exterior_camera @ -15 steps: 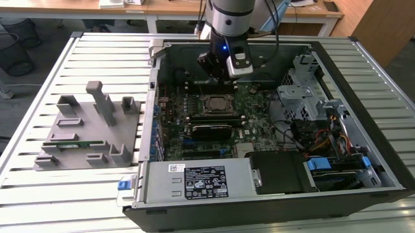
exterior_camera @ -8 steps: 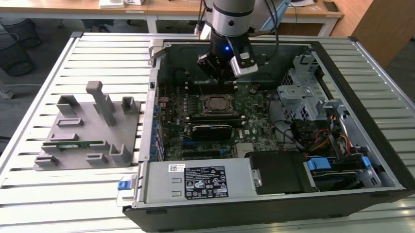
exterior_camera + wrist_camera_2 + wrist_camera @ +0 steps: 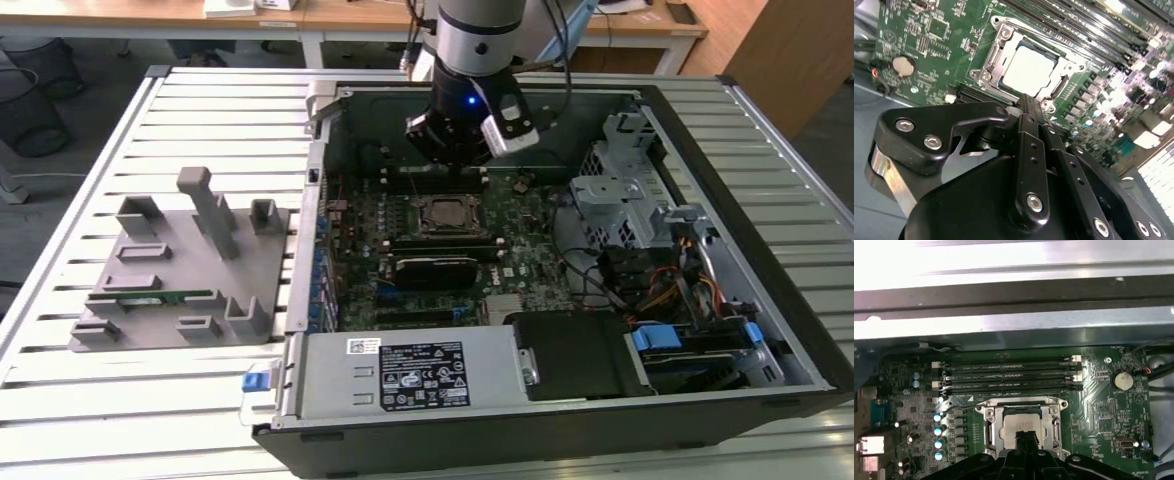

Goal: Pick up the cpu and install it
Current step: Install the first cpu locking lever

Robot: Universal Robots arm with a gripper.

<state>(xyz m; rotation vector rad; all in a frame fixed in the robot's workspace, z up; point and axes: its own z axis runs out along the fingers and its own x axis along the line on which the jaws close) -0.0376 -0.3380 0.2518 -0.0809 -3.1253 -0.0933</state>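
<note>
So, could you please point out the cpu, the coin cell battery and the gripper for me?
cpu [image 3: 1029, 70], second wrist view, middle of its pale metal top plate in the socket.
coin cell battery [image 3: 1122, 380], first wrist view, centre of its round face.
gripper [image 3: 1025, 436], first wrist view, dark tip above the socket.

A slatted pale metal tabletop [image 3: 200, 130] fills the foreground; grey floor [image 3: 80, 150] lies beyond; wooden desks [image 3: 347, 15] line the far side; a wire bin [image 3: 34, 110] stands nearby.

gripper [image 3: 451, 150] above socket [image 3: 442, 213] | inside open computer case [image 3: 747, 240]
</note>
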